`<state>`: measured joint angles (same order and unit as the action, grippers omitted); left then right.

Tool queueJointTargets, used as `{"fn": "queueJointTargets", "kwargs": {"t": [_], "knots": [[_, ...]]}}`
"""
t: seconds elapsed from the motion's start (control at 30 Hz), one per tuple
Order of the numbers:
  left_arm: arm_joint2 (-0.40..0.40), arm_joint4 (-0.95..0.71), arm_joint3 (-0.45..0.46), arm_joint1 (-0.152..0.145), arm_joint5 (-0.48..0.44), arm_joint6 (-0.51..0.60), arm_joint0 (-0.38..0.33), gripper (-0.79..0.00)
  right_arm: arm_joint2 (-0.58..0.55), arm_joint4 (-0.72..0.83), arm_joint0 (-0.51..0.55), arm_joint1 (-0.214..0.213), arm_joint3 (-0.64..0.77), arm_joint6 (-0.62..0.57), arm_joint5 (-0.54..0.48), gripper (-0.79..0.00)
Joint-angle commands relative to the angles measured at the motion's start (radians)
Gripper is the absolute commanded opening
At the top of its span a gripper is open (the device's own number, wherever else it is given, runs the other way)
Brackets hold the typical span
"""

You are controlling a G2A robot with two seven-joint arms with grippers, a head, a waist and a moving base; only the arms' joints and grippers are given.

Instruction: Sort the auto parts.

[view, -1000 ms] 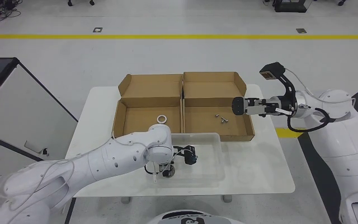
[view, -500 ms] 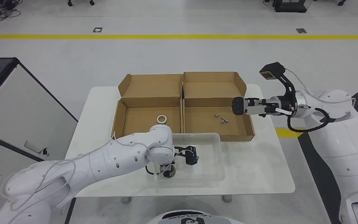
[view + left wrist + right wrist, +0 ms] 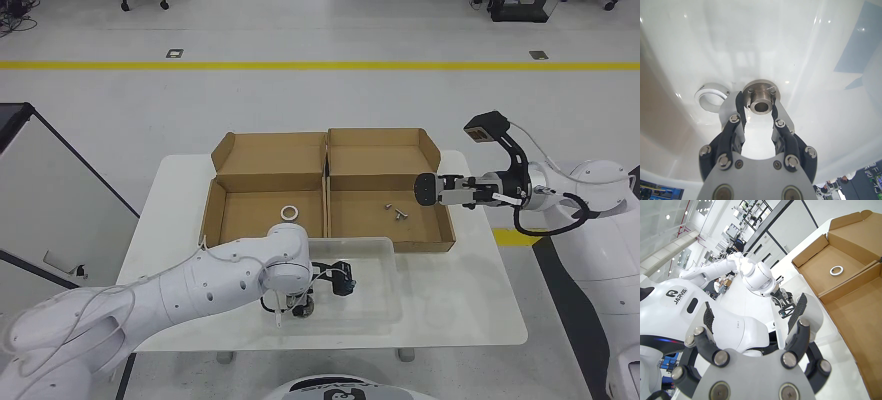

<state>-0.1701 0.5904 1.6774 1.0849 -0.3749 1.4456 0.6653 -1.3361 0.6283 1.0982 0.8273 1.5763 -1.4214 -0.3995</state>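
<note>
Left jaws straddle the flanged hub [image 3: 761, 100] narrowly (one pad touching, the other just off) inside the clear tray [image 3: 375, 300], at 6 o'clock of the cardboard boxes [image 3: 250, 215]. Right jaws gape wide at the boxes' 3 o'clock, above the worktop [image 3: 470, 300].

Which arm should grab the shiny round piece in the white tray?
Left. The left gripper sits open around the flanged hub inside the white tray. The right gripper hangs open at the cardboard box edge, away from the tray.
</note>
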Motion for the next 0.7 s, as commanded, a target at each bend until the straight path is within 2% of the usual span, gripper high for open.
{"fn": "queueJointTargets", "kwargs": {"t": [0.0, 0.03, 0.1, 0.37, 0.67], "knots": [[0.000, 0.003, -0.003, 0.002, -0.001, -0.001, 0.003, -0.480, 0.000, 0.000, 0.000, 0.000, 0.000, 0.000, 0.000, 0.000], [0.000, 0.004, -0.005, 0.003, -0.001, -0.002, 0.003, -0.526, 0.000, 0.000, 0.000, 0.000, 0.000, 0.000, 0.000, 0.000], [0.000, 0.005, -0.008, 0.005, -0.002, -0.002, 0.000, -0.785, 0.000, 0.000, 0.000, 0.000, 0.000, 0.000, 0.000, 0.000], [0.000, -0.017, 0.000, 0.005, -0.007, -0.007, -0.024, -0.785, 0.000, 0.000, 0.000, 0.000, 0.000, 0.000, 0.000, 0.000], [0.000, -0.087, 0.053, -0.018, -0.013, -0.013, -0.079, -0.785, 0.000, 0.000, 0.000, 0.000, 0.000, 0.000, 0.000, 0.000]]}}
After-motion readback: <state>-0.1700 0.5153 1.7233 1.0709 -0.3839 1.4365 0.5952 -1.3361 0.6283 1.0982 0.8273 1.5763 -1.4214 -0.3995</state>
